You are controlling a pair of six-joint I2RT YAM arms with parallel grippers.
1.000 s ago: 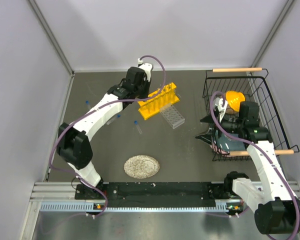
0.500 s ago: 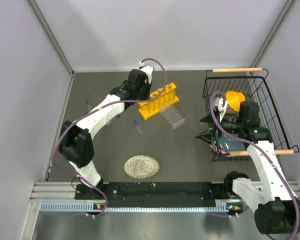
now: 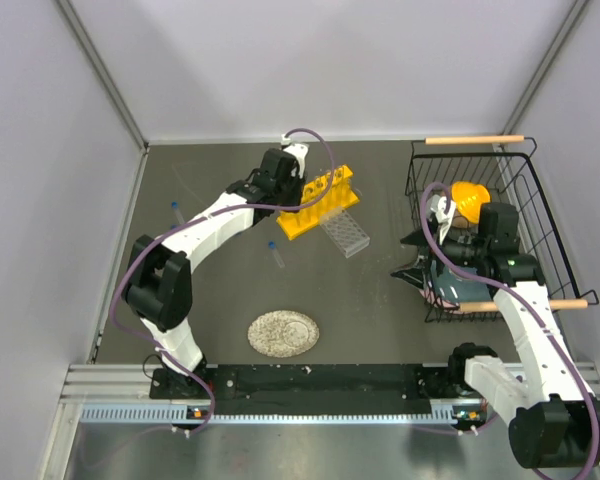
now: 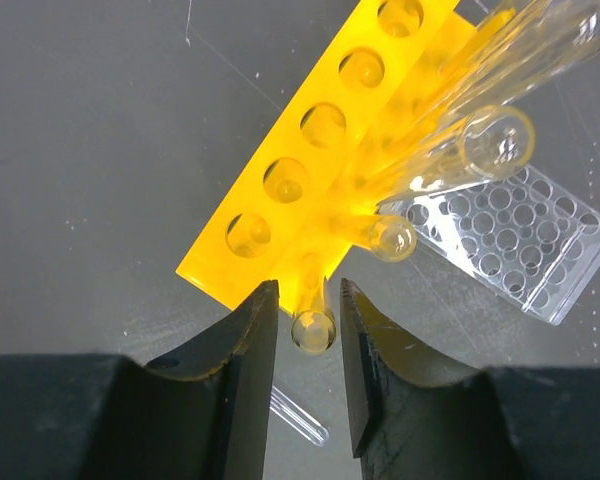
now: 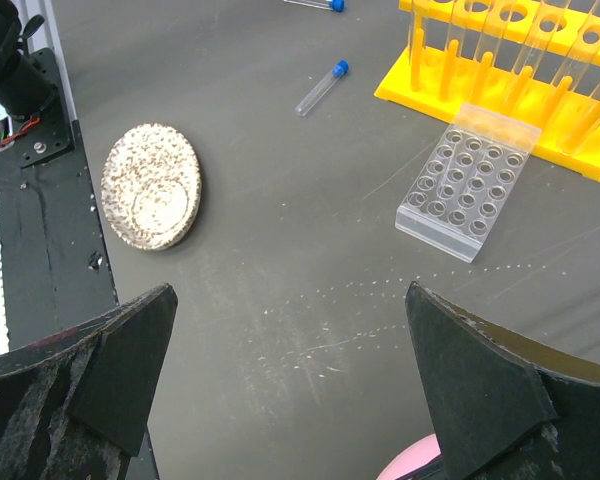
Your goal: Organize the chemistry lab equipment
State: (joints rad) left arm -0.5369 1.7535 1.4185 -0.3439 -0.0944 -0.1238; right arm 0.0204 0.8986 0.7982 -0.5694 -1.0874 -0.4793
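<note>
The yellow six-hole test-tube rack (image 3: pixel 325 195) stands at the back middle of the table and holds several clear glass tubes (image 4: pixel 490 140). My left gripper (image 3: pixel 290 198) is above its left end. In the left wrist view the jaws (image 4: pixel 310 300) stand narrowly apart around the top of one tube (image 4: pixel 313 328) that stands in the rack (image 4: pixel 310 150), with a small gap on each side. The small clear gridded rack (image 3: pixel 344 231) lies just in front of the yellow rack. A loose glass tube (image 4: pixel 298 415) lies on the table. My right gripper (image 3: pixel 412 262) is wide open and empty.
Blue-capped vials lie on the table at the middle left (image 3: pixel 276 252) and the far left (image 3: pixel 177 212). The round speckled plate (image 3: pixel 283 333) lies near the front. The black wire basket (image 3: pixel 525 185) with bowls stands at the right, beside my right arm.
My left wrist has come down a little, over the left end of the yellow rack. The right arm has not moved.
</note>
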